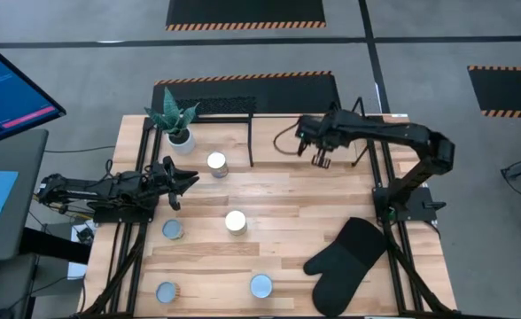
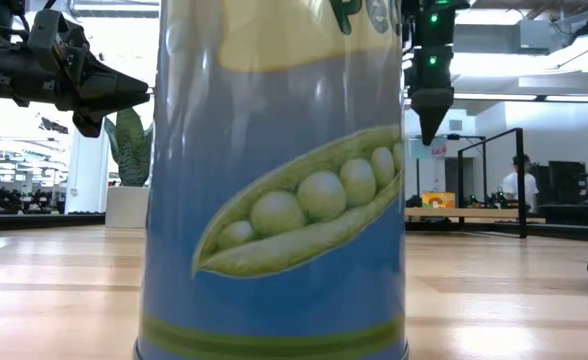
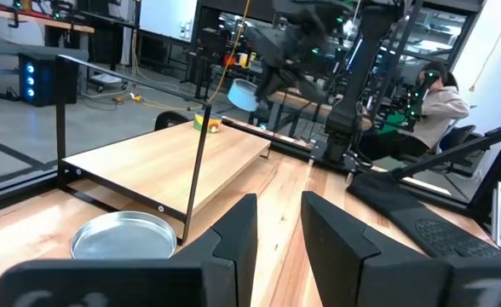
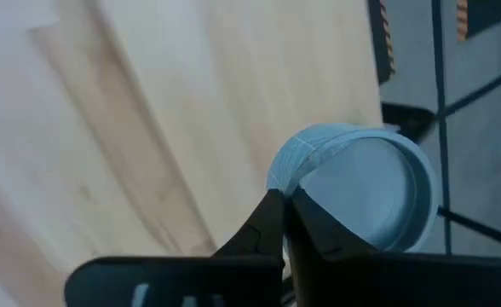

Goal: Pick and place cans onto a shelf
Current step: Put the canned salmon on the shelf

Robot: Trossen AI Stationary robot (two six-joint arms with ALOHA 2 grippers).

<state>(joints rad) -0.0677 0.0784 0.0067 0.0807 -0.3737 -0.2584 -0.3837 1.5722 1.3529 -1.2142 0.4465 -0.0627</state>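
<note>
Five cans (image 1: 235, 221) stand on the table (image 1: 278, 199) — shelf (image 1: 309, 120) holds one.

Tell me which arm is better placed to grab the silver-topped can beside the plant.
Left. Its open claw sits right beside that can; the right claw hangs farther off, by the shelf.

Right gripper (image 1: 319, 160) hangs raised, fingers pinched together (pointing down); left gripper (image 1: 182, 183) hovers parted.
</note>
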